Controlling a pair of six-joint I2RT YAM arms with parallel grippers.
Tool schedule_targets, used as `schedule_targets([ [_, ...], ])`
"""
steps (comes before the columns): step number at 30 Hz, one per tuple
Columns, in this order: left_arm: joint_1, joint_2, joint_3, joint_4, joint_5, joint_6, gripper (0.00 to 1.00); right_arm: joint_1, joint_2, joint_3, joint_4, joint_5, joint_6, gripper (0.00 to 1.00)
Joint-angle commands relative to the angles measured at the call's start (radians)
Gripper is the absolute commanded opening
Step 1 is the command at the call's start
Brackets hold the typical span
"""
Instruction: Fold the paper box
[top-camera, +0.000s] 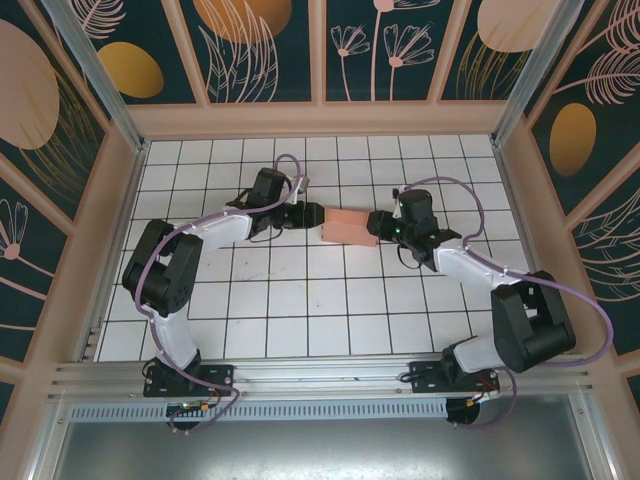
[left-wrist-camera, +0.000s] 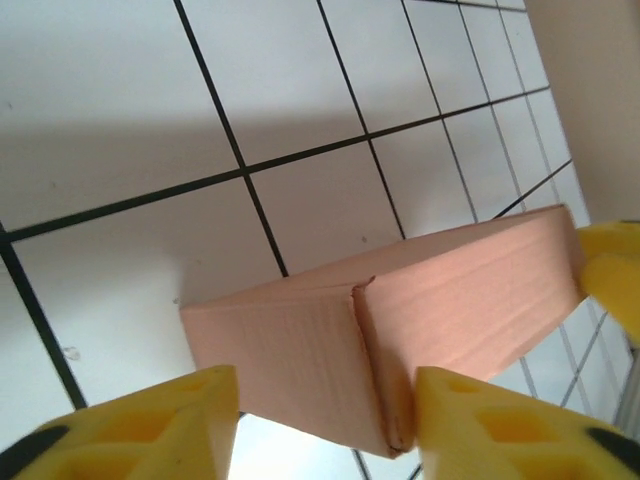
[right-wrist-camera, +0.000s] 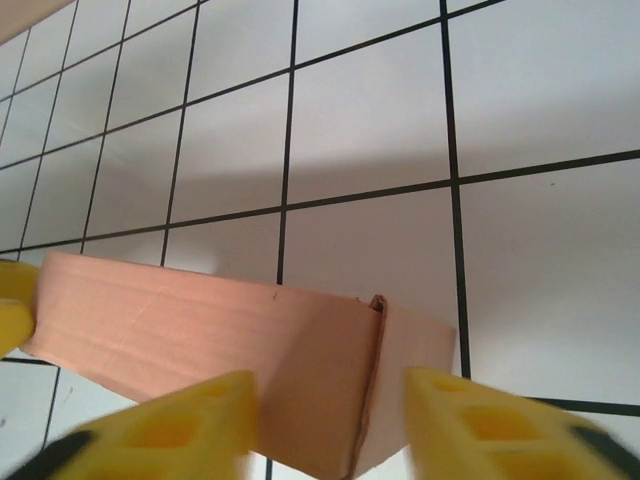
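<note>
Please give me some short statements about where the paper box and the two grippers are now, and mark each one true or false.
1. The paper box is folded into a box shape, not a flat blank. True.
2. The box is blue. False: it is salmon-pink.
3. The left gripper and the right gripper stand at opposite ends of the box. True.
4. The box is beside the left arm's base. False: it is near the middle of the table, between the grippers.
5. In the left wrist view, a yellow finger of the right gripper shows at the box's far end. True.
</note>
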Motion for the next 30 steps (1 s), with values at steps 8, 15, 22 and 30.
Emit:
schedule_targets([
  [8, -0.004, -0.111, 0.038, -0.017, -0.156, 0.068, 0.94, -0.037, -0.114, 0.054, -0.058, -0.129, -0.320, 0.80],
  [15, 0.032, -0.208, -0.028, 0.000, -0.248, 0.079, 0.99, 0.001, -0.070, 0.185, -0.277, -0.293, -0.882, 0.85],
  [22, 0.069, -0.245, -0.109, 0.004, -0.247, 0.069, 0.99, 0.015, 0.159, 0.460, -0.589, -0.326, -1.232, 0.86],
  [30, 0.087, -0.243, -0.132, 0.009, -0.241, 0.068, 0.99, 0.015, 0.401, 0.705, -0.751, -0.298, -1.352, 0.85],
])
